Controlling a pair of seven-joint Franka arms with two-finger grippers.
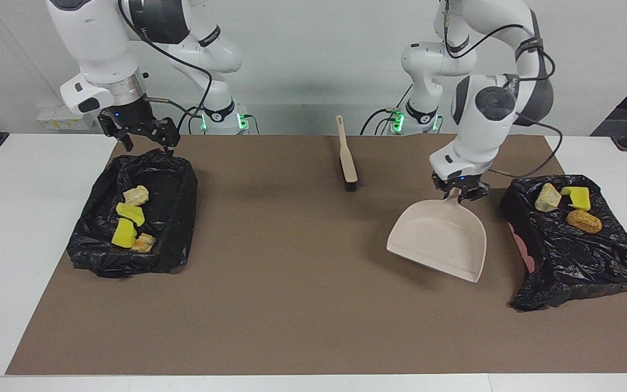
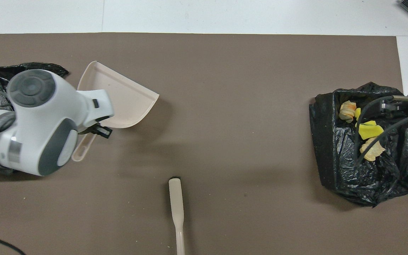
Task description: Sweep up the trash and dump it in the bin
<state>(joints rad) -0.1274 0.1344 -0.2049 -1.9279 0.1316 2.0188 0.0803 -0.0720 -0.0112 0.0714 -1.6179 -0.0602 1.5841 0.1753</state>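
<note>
While the trash sits in two bins, the dustpan hangs over the mat.
Bins hold trash; left gripper jaws clamp dustpan handle beside one, right gripper jaws spread above the other.

In the facing view, the left gripper is clamped on the handle of a beige dustpan, which hangs tilted over the brown mat at about four o'clock from the mat's centre. At three o'clock from the dustpan a bin lined with a black bag holds three pieces of trash; at nine o'clock on the mat a second black-lined bin holds four more pieces. The right gripper, fingers spread, hovers over that bin's twelve o'clock rim, and a beige brush lies on the mat at twelve o'clock.
</note>
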